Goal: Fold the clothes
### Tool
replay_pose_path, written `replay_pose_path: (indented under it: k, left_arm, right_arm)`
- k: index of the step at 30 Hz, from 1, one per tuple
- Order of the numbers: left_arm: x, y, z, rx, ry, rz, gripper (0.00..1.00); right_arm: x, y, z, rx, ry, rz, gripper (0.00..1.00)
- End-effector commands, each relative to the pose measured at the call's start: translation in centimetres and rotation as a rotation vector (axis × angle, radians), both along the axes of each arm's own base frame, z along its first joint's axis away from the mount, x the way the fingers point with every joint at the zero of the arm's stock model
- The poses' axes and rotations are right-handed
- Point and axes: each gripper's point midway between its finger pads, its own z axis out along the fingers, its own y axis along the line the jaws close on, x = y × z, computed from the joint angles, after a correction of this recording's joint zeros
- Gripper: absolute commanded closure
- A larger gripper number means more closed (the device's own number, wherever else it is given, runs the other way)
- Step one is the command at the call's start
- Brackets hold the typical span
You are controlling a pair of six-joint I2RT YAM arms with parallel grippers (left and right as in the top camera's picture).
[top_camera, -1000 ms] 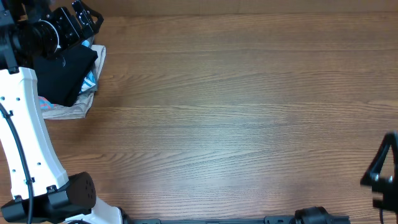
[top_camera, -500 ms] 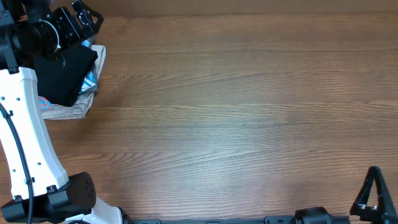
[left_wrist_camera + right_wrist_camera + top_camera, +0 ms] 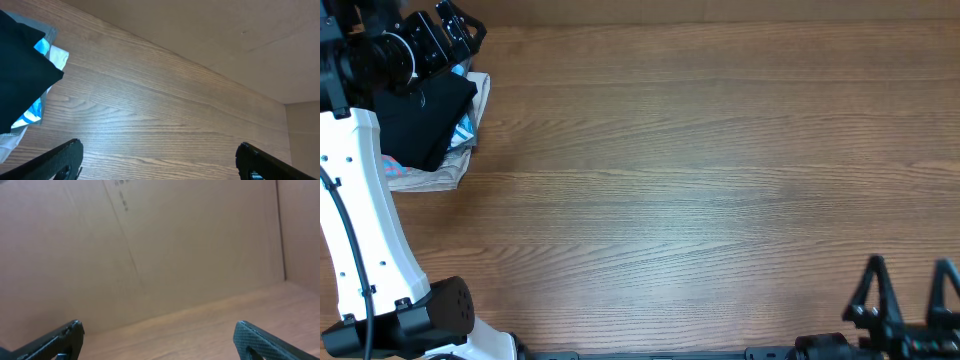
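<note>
The black T-shirt lies folded on a stack of cloths at the table's far left; in the left wrist view it fills the left edge. My left gripper is open and empty, high above and behind the stack, with wide-apart fingers over bare wood. My right gripper is open and empty at the table's front right corner; its fingertips frame a beige wall and the table edge.
Under the shirt lie a teal-and-white patterned garment and grey-beige cloths. The white left arm runs down the left side. A beige wall stands behind the wooden table.
My right gripper has moved from the right edge down to the front right corner and now shows both fingers spread. The left arm and the stack have not moved.
</note>
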Motion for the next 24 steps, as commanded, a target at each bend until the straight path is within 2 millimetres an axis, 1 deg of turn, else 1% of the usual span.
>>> replay_pose_path:
  k: [1,7,14,18,24]
  left_arm:
    - [-0.2,0.0,0.2,0.002,-0.003,0.003,0.0]
    - [-0.2,0.0,0.1,0.002,-0.002,0.003,0.0]
    - [-0.2,0.0,0.2,0.002,-0.003,0.003,0.0]
    - [-0.2,0.0,0.2,0.002,-0.003,0.003,0.0]
    - [-0.2,0.0,0.2,0.002,-0.003,0.003,0.0]
  right_arm:
    - [1.7,0.2,-2.1,0.073,0.019,0.006,0.0]
    - [5.0,0.5,-4.6,0.145,0.022,0.014,0.0]
    - [8.9,1.9,-7.1,0.161,-0.043,0.083,0.0]
    - [10.1,2.5,-8.2,0.16,-0.08,0.111,0.0]
    - [10.9,2.6,-9.1,0.164,-0.12,0.117,0.0]
